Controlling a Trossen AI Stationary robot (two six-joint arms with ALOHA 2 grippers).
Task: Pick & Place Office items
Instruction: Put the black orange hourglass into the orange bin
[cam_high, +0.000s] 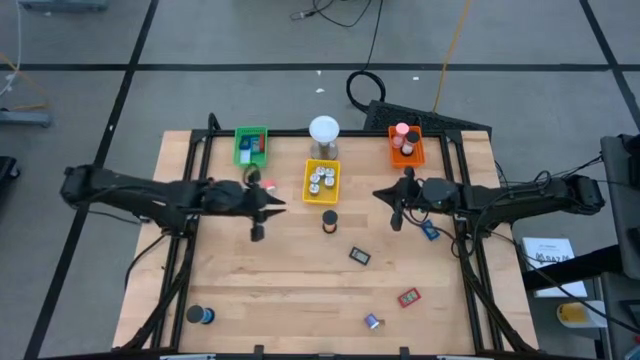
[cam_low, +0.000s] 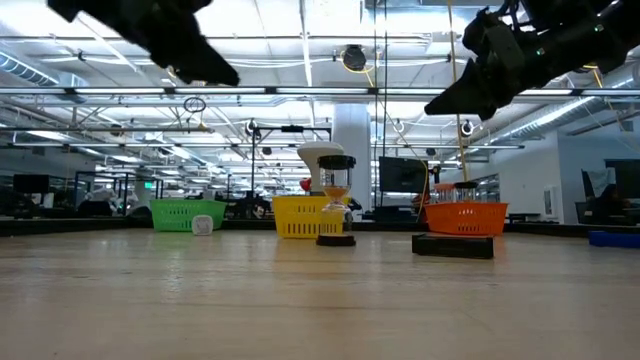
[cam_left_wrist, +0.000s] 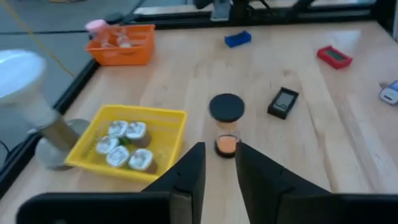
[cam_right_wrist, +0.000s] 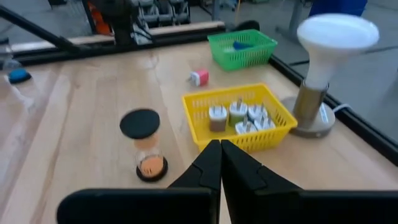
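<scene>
Both grippers are hanging empty — left gripper (cam_left_wrist: 219, 168) narrowly parted, right gripper (cam_right_wrist: 220, 163) pressed together — clear of the upright hourglass (cam_high: 329, 221).

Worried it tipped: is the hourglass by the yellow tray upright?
Upright. The hourglass stands on its base, black cap on top, orange sand at the bottom, beside the yellow tray.
</scene>
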